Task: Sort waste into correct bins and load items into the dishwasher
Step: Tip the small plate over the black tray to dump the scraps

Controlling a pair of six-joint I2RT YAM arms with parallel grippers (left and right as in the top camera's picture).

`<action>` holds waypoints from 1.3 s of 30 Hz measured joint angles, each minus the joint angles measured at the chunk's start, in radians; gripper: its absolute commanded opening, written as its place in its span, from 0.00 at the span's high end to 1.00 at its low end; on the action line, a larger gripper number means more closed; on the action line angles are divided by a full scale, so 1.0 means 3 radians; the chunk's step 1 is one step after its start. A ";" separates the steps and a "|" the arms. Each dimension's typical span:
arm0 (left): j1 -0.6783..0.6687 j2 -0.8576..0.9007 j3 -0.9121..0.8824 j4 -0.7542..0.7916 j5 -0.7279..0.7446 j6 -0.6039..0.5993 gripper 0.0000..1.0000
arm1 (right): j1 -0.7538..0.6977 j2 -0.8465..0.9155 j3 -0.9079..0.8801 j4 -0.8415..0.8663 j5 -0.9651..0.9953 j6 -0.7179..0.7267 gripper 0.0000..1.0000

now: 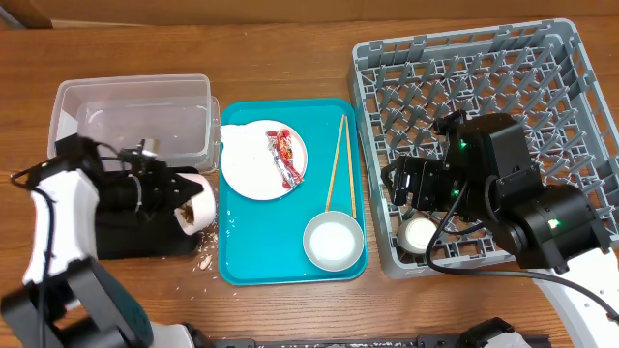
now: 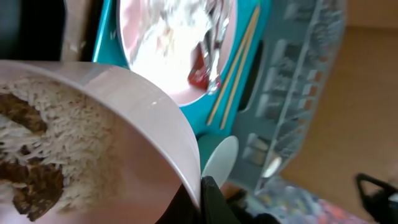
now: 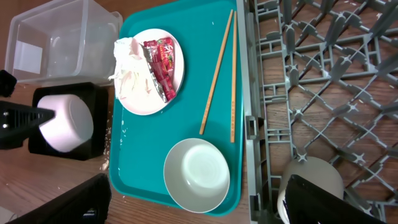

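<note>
1. The large square grey plastic dish rack (image 1: pixel 464 34), at 3 o'clock on the wooden tabletop (image 1: pixel 290 58), is loaded with one item only. This is the small white cup (image 1: pixel 419 235), set in its 7 o'clock corner. The right pincer (image 1: pixel 418 188) is spread wide just above the cup, and nothing is gripped.
2. Three items on the teal rectangular serving tray (image 1: pixel 242 251) are not yet loaded:
   - the large round white plate (image 1: pixel 261 184) at 11 o'clock;
   - the grey-white round bowl (image 1: pixel 331 242) at 5 o'clock;
   - the two thin wooden chopsticks (image 1: pixel 337 159) at 2 o'clock.
3. No waste is seen in the clear plastic rectangular tub (image 1: pixel 131 82) at 10 o'clock. The red printed snack wrapper (image 1: pixel 285 159) and the crumpled white paper napkin (image 3: pixel 130 62) lie unsorted on the white plate.
4. The small pale-pink round dish (image 1: pixel 198 205) is held tilted over the shallow black rectangular tray (image 1: pixel 135 242) at 8 o'clock. The left pincer (image 1: pixel 179 198) is clamped on its rim. Emptying it is judged the step in hand, and the task is judged to be early.
5. The white rice grains and brown food scraps (image 2: pixel 37 137) clinging inside the dish are shown clearly only by the left wrist view. Only the dish's outside is shown by the right wrist view. What has landed in the black tray cannot be told from any view.
</note>
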 measured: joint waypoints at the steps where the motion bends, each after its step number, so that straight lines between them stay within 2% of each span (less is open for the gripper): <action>1: 0.0095 0.0104 0.0000 -0.0031 0.0165 0.0130 0.96 | 0.0000 0.0000 0.0000 -0.0001 0.0001 0.0000 0.10; 7: 0.0518 0.0596 0.0000 -0.0399 0.0977 0.0773 0.96 | 0.0000 0.0000 0.0000 -0.0014 -0.0024 -0.0001 0.09; 14: 0.0819 0.0804 0.0000 -0.0778 0.1424 0.1180 0.96 | 0.0000 0.0000 0.0000 -0.0015 -0.0061 -0.0001 0.09; 23: 0.0961 0.0805 0.0000 -0.1142 0.1532 0.1488 0.96 | 0.0000 0.0000 0.0000 -0.0015 -0.0072 -0.0001 0.09; 26: 0.0961 0.0805 0.0001 -0.1006 0.1544 0.1568 0.96 | 0.0000 0.0000 0.0000 -0.0013 -0.0072 0.0000 0.09; 34: 0.0964 0.0805 0.0000 -0.1357 0.1518 0.1836 0.96 | 0.0000 0.0000 0.0000 -0.0014 -0.0072 -0.0001 0.09; 39: 0.0960 0.0805 0.0001 -0.1677 0.1466 0.2176 0.96 | 0.0000 0.0000 0.0000 -0.0014 -0.0075 -0.0001 0.09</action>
